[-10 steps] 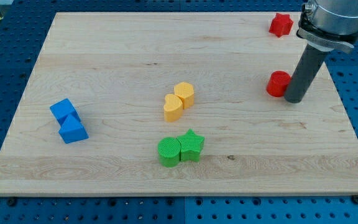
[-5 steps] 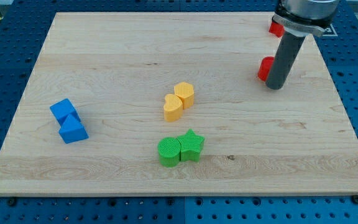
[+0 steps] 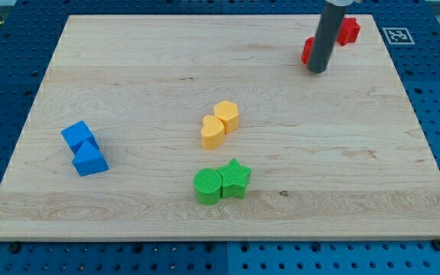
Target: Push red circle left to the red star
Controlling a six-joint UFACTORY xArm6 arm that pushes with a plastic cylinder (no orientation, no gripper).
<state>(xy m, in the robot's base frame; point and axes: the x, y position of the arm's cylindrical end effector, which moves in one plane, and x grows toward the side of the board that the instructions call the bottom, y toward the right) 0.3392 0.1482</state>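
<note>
The red circle [image 3: 308, 50] lies near the view's top right, mostly hidden behind my rod. The red star [image 3: 349, 29] sits just to its upper right, close to the board's top edge. My tip [image 3: 317, 70] rests on the board right against the red circle's right and lower side. The rod rises from there out of the view's top, between the circle and the star.
Two yellow blocks [image 3: 220, 124] touch each other at the board's middle. A green circle [image 3: 207, 186] and a green star [image 3: 236, 178] touch below them. Two blue blocks [image 3: 83, 148] sit at the view's left. The wooden board [image 3: 128, 61] lies on a blue perforated table.
My tip has moved up and to the view's left, pushing the red circle with it. The circle now lies close to the left of the red star.
</note>
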